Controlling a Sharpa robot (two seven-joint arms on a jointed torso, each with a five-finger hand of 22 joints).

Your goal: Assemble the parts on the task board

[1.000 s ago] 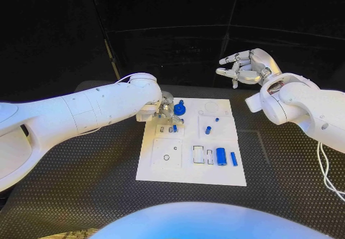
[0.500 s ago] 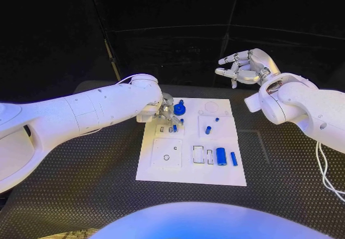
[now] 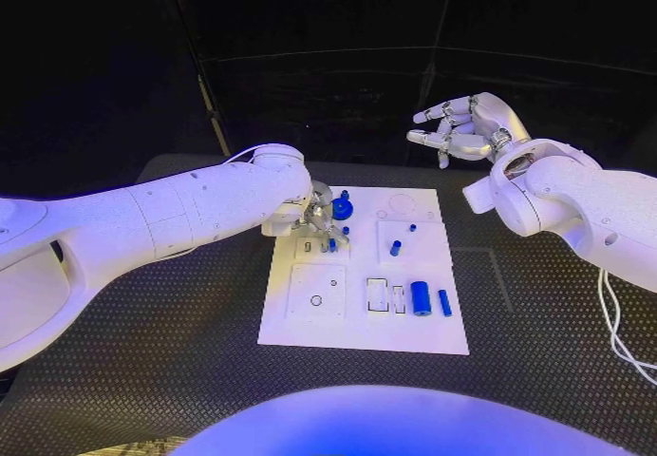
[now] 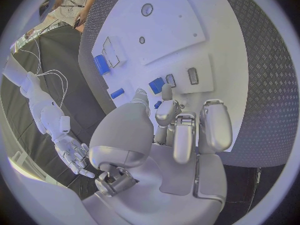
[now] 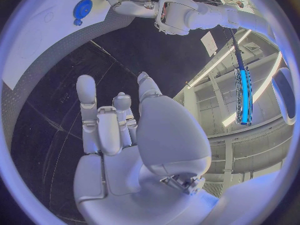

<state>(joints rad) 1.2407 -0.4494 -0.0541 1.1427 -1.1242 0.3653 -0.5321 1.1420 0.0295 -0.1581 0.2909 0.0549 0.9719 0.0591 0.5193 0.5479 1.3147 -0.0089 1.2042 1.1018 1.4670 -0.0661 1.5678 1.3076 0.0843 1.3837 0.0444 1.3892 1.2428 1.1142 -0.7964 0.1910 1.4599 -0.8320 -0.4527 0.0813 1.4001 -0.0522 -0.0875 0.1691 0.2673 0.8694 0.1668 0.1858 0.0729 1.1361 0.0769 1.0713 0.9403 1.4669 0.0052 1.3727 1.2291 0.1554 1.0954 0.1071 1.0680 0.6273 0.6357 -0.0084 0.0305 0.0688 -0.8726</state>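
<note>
The flat white task board (image 3: 365,328) lies in the middle of the black bumpy table (image 3: 164,361). Small blue parts sit on it. A round blue knob part (image 3: 341,206) stands near the board's 11 o'clock corner. A short blue peg (image 3: 396,248) stands near the middle, a bit toward 1 o'clock. A fat blue cylinder (image 3: 422,298) and a thin blue bar (image 3: 443,302) lie side by side toward 4 o'clock.

The left hand (image 3: 313,215) is low over the board's 10 o'clock part, just beside the round knob. Its fingers (image 4: 179,132) are curled in above a small blue block (image 4: 156,85) and two little slots. I cannot tell if they pinch anything.

The right hand (image 3: 459,131) is up in the air past the board's far edge, at 1 o'clock, well apart from the parts. Its fingers (image 5: 87,92) are loosely curled and it holds nothing.
</note>
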